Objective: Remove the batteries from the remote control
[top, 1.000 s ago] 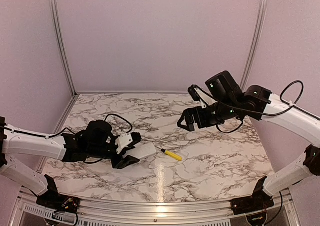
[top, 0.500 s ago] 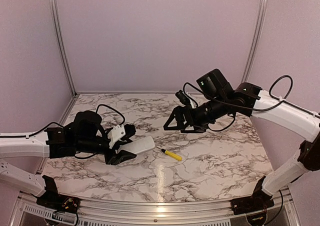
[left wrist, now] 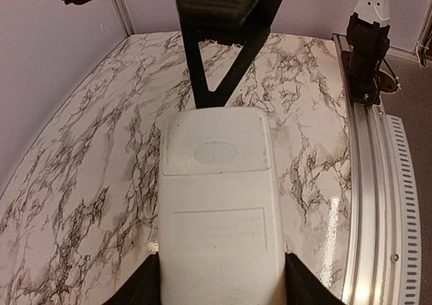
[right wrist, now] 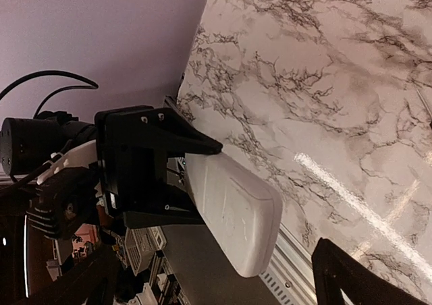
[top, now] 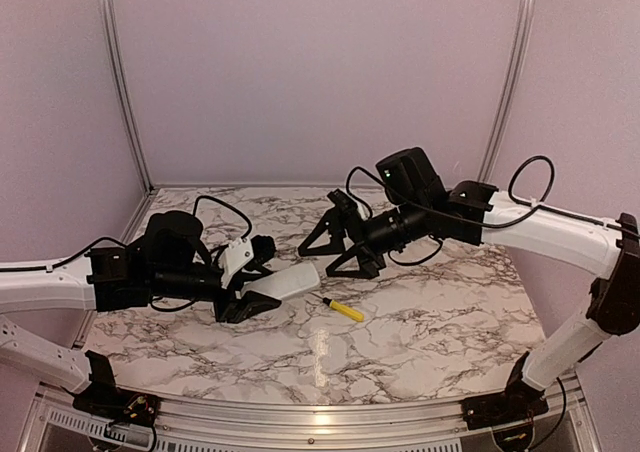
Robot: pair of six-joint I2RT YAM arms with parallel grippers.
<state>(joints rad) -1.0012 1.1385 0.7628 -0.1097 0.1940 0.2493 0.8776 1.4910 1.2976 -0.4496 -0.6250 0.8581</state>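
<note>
Step in hand: the remote is being presented in the air for the other arm to work on; I judge the unloading itself as not yet begun.
Remote control: the remote control is lifted off the desk, between the two arms. Its free end points to the right arm.
Left hand: the left hand clamps the near end of the remote, with one finger on each long side. The jaws stand about half wide around the body.
Right hand: the right hand is spread wide and holds nothing. It hovers just beside the free end of the remote, with a small gap between them.
Batteries: no batteries are visible in any view. The face seen from the left wrist is closed white plastic. A seam marks off a cover panel at the far end, so I think they are inside.
Other thing: a yellow-handled screwdriver lies on the desk, below the right hand and apart from both arms.
Next move: probably the right hand must reach the cover panel and slide or lift it off, while the left hand holds the body firm.
Care: the panel is smooth and flat, so the fingers may slip. A hard push could turn the remote in the left grip.
</note>
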